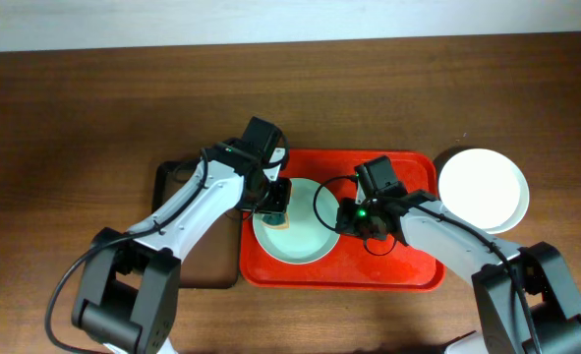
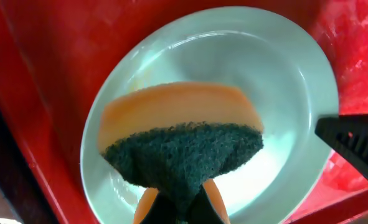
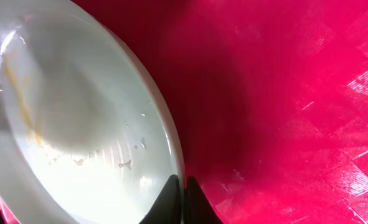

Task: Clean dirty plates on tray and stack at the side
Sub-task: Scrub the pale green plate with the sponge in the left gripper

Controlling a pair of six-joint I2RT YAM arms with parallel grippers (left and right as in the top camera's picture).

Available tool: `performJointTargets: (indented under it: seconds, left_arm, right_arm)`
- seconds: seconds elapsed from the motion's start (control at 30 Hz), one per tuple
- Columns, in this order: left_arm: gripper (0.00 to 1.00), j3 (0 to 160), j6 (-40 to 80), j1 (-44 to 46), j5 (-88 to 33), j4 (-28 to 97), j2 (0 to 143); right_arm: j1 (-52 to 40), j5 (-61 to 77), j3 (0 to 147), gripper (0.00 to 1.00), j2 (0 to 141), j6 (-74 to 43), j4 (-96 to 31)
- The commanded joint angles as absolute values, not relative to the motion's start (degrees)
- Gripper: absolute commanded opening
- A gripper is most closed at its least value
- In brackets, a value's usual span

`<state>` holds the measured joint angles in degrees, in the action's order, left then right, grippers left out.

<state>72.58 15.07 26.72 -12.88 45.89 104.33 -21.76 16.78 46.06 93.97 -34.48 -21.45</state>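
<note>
Scanning left to right:
black tray (image 1: 187, 231): far left on the table, mostly under the left arm, touching the red tray's left edge.
left gripper (image 1: 273, 200): clamped on a sponge (image 2: 180, 134), dark green scrub pad on top, orange foam down, over the green plate's left part.
green plate (image 1: 295, 224): on the red tray (image 1: 413, 270), left of centre; faint yellow smears inside (image 3: 22, 93).
right gripper (image 1: 347, 216): fingertips pinched narrow at the green plate's right rim (image 3: 174, 155); cannot tell if they grip it.
white plate (image 1: 482, 189): on the table, just beside the red tray's right edge.
</note>
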Motion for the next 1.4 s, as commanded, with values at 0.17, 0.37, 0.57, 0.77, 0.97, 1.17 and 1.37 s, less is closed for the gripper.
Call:
performJointTargets:
  seconds: [0.17, 0.37, 0.57, 0.77, 0.97, 1.17, 1.37]
  left_arm:
    - [0.00, 72.07, 15.86, 26.96, -9.85, 40.99, 116.14]
    - [0.00, 80.09, 8.64, 23.88, -30.22, 52.64, 114.98]
    - [0.00, 81.87, 13.69, 24.99, -11.27, 52.93, 110.78]
    - [0.00, 80.38, 17.19, 26.20, -6.22, 50.63, 118.69]
    - [0.00, 80.40, 10.55, 26.37, -32.82, 45.21, 122.78]
    - [0.00, 84.44, 10.61, 24.86, -25.21, 51.16, 112.99]
    - [0.00, 80.66, 12.38, 25.23, -13.17, 53.82, 110.28]
  right_arm:
    - [-22.22, 15.18, 45.84, 0.04, 94.35, -35.00, -22.04]
    - [-22.22, 15.16, 45.84, 0.04, 94.35, -34.98, -22.06]
    - [-22.22, 15.18, 45.84, 0.04, 94.35, -34.98, -22.06]
    - [-22.22, 15.18, 45.84, 0.04, 94.35, -34.98, -22.09]
    - [-22.22, 15.18, 45.84, 0.04, 94.35, -34.98, -22.09]
    - [-22.22, 15.18, 45.84, 0.04, 94.35, -34.98, -22.11]
    - [-22.22, 15.18, 45.84, 0.04, 94.35, -34.98, -22.28]
